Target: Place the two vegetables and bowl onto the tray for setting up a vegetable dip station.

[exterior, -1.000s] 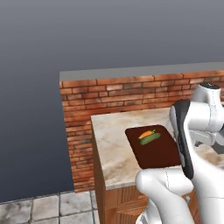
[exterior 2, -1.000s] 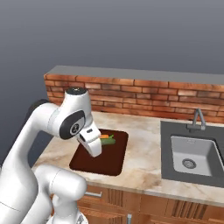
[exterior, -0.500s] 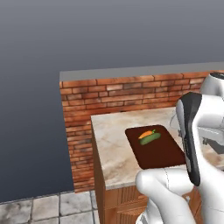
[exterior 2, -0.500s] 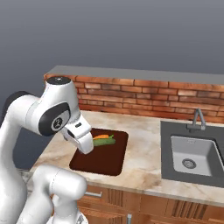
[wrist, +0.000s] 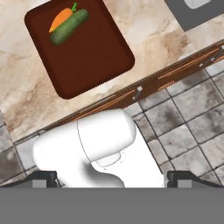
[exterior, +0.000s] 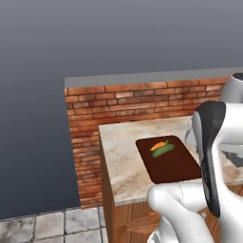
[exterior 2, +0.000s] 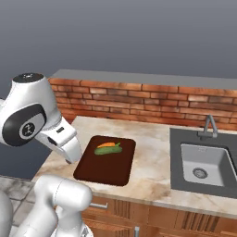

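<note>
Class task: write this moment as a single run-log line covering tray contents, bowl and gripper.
tray: carrot and cucumber side by side at far end | bowl: not on tray | gripper: open, holding nothing

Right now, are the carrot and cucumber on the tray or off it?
On it: carrot and cucumber lie side by side near one end of the tray.

One carrot [wrist: 61,19], one cucumber [wrist: 68,27], one tray [wrist: 87,57] (apparently one sink [exterior 2: 203,164]).

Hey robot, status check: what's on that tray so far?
Gripper open, empty, high above the counter edge. Carrot and cucumber side by side on the tray. Nothing in the way.
</note>
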